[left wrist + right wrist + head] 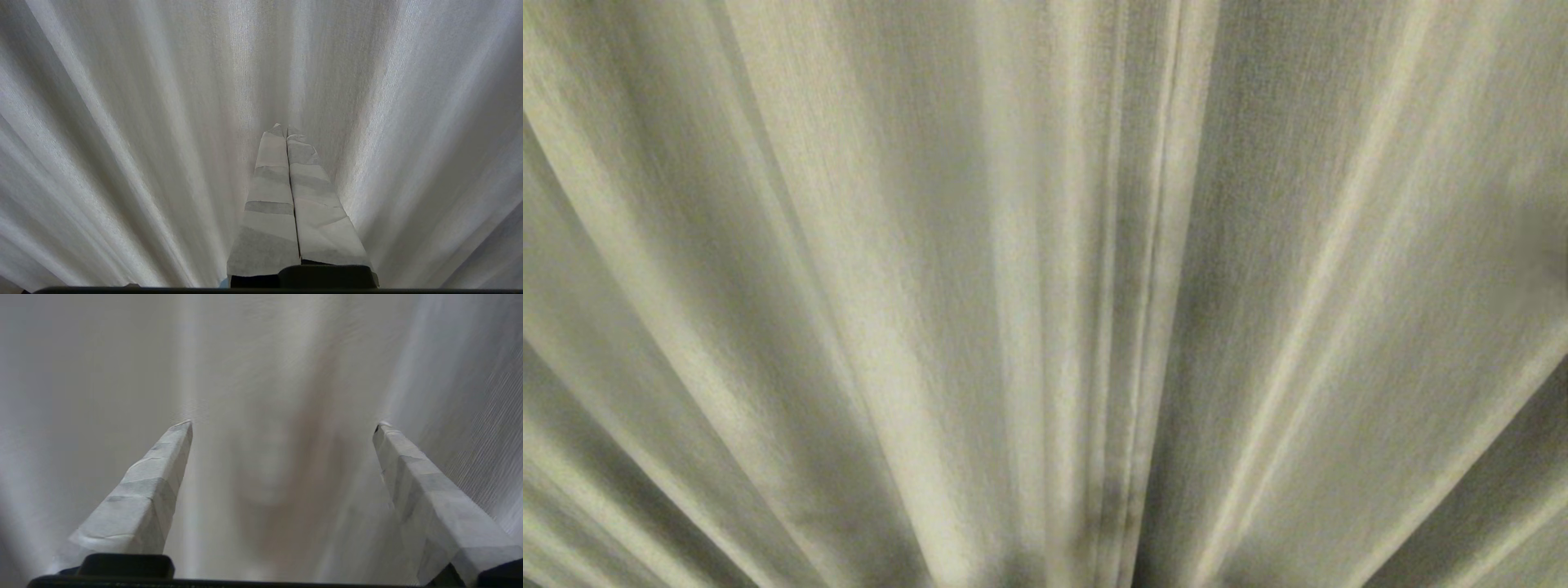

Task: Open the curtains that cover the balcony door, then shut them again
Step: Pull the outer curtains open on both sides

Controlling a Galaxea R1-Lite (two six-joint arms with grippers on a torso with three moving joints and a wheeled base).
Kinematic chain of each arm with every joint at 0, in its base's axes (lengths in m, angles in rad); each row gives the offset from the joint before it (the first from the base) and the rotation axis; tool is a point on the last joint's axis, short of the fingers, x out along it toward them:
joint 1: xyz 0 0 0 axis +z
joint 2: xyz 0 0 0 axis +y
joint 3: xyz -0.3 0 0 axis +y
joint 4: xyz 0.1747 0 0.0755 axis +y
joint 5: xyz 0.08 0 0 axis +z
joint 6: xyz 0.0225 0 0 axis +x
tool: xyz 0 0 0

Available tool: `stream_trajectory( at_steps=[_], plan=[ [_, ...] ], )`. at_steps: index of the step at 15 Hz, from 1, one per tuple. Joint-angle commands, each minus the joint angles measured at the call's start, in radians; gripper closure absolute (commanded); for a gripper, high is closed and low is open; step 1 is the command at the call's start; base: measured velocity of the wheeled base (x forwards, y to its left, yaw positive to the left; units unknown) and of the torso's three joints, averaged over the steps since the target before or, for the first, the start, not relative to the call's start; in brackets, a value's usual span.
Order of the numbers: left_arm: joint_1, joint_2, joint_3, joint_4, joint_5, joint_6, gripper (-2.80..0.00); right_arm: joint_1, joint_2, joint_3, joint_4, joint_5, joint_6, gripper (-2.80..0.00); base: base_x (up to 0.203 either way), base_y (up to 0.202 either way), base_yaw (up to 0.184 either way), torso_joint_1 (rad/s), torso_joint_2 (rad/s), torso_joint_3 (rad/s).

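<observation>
Cream-beige pleated curtains point(931, 294) fill the whole head view; two hemmed edges meet along a vertical seam point(1152, 310) right of centre. Neither arm shows in the head view. In the left wrist view my left gripper point(284, 128) is shut, its taped fingers pressed together with nothing between them, pointing at the curtains point(122, 143) close ahead. In the right wrist view my right gripper point(284, 424) stands wide open, its taped fingertips point(179, 430) close to the curtains point(269, 375), with a fold of fabric facing the gap. The balcony door is hidden behind the fabric.
</observation>
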Motion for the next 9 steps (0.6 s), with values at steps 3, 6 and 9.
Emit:
stream_trajectory(
  at_steps=[3,6,9],
  plan=[
    [0.0,0.0,0.0,0.0,0.0,0.0,0.0,-0.033,0.202,-0.082,-0.061,0.002,-0.011,-2.8,0.0,0.0,0.0,0.0,0.0,0.0],
    [0.0,0.0,0.0,0.0,0.0,0.0,0.0,-0.032,0.322,-0.136,-0.159,0.011,-0.008,-2.8,0.0,0.0,0.0,0.0,0.0,0.0],
    [0.0,0.0,0.0,0.0,0.0,0.0,0.0,-0.032,0.386,-0.209,-0.206,0.094,-0.006,-2.8,0.0,0.0,0.0,0.0,0.0,0.0]
  ],
)
